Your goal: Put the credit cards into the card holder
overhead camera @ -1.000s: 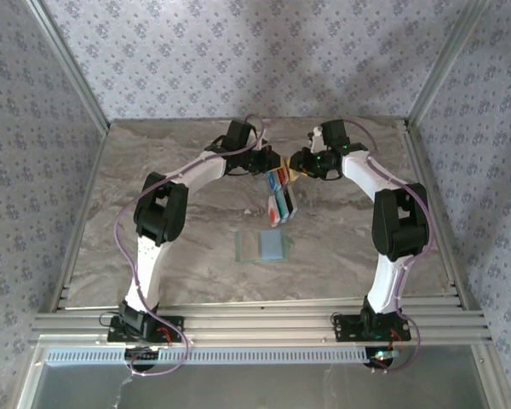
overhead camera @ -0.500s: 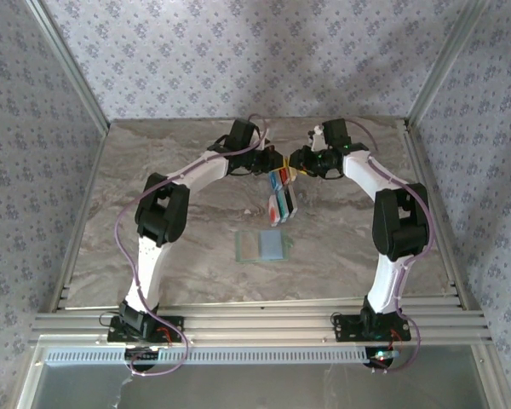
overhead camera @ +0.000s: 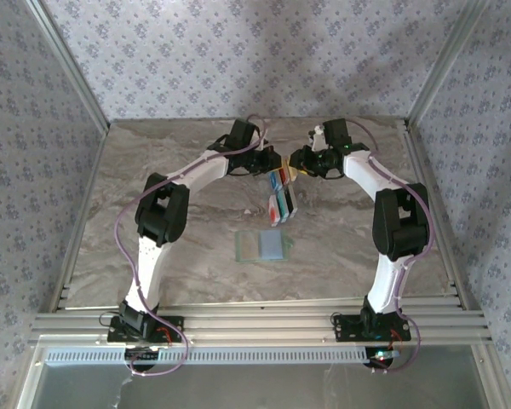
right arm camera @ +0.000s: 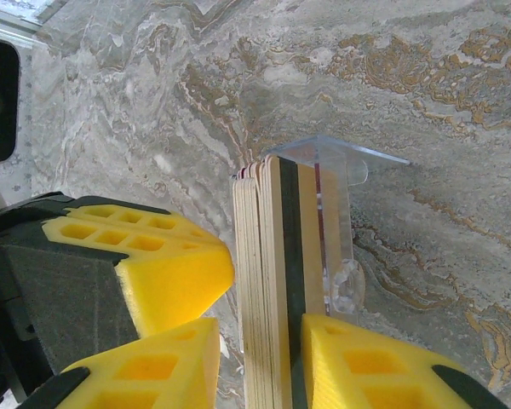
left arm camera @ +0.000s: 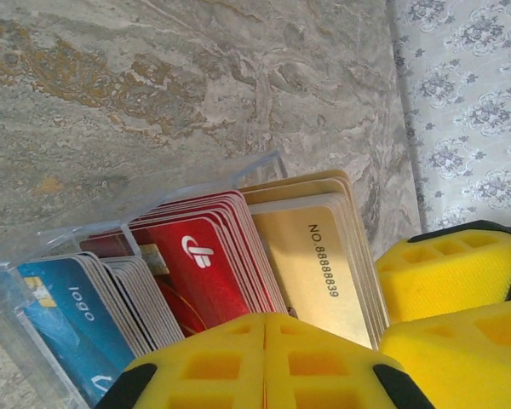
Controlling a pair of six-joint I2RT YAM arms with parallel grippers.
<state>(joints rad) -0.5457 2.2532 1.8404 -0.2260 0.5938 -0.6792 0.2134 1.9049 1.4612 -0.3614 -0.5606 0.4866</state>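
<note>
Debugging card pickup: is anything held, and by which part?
Right jaws straddle, but don't yet grip, the tan card stack across its faces, at one end. Left jaws shut, nothing visibly held.

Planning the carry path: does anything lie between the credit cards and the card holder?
Nothing visible does. The credit cards stand in a clear rack, and the stretch of table between it and the card holder lies bare.

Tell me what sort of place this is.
Probably a robot test booth, not a home: a left arm and right arm bolted to a metal rail, a marble-look table, and wallpapered panels boxing it in.
</note>
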